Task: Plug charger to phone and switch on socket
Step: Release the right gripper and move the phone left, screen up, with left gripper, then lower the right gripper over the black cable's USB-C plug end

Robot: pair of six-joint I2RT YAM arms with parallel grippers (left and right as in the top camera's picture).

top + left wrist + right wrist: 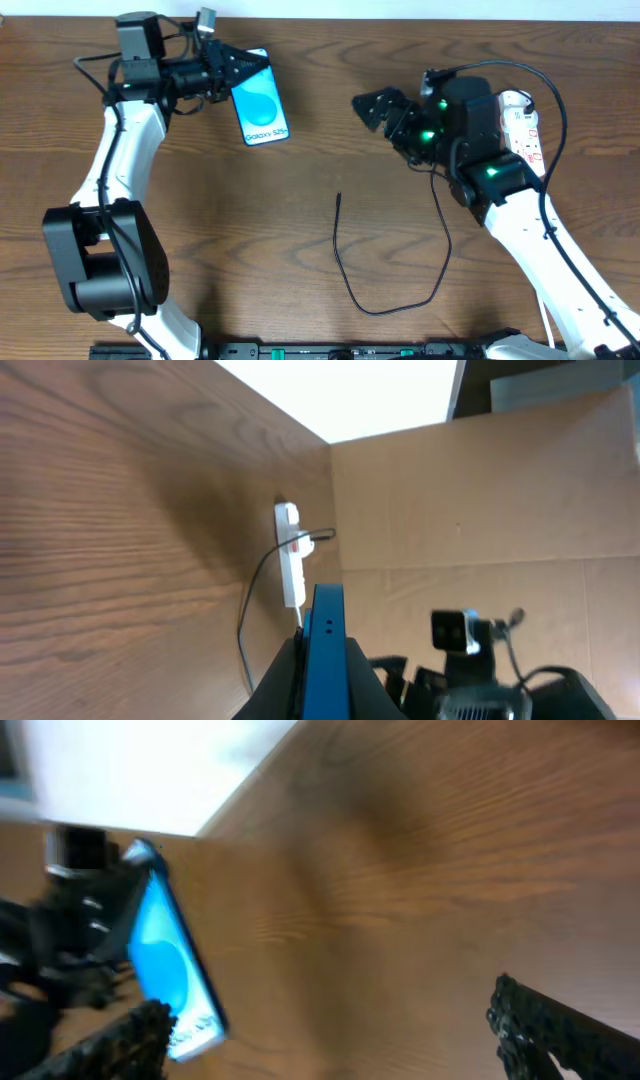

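The two arms stand highest over the table. The left arm [120, 170] has a white shell and black joints and reaches from the near edge up to the far left. The right arm [540, 240] is built the same and shows green lights near its wrist.

Beneath them the table [250, 240] is brown wood with a fine, streaky grain. The left wrist view shows plain cardboard walls beyond its far edge.

The phone [262, 100] is a slim rectangle with black edges. Its glossy blue screen carries a darker round mark and small dark text. It sits at the far left, and the left fingers [238, 70] are clamped on its upper end. From the left wrist it shows edge-on as a thin blue and black bar [325, 650] between them. Its lower end is clear of the table.

The right fingers [388, 112] are black, rough-textured and spread wide apart, holding nothing. They hang over bare wood right of centre.

The socket [522, 125] is a narrow white plastic strip with small red marks. It lies at the far right, partly hidden under the right arm.

The charger [400, 302] is a thin black cable. It runs from under the right arm, curves in a loose loop toward the near edge, then rises to a straight tip near the table's middle, well apart from the phone.
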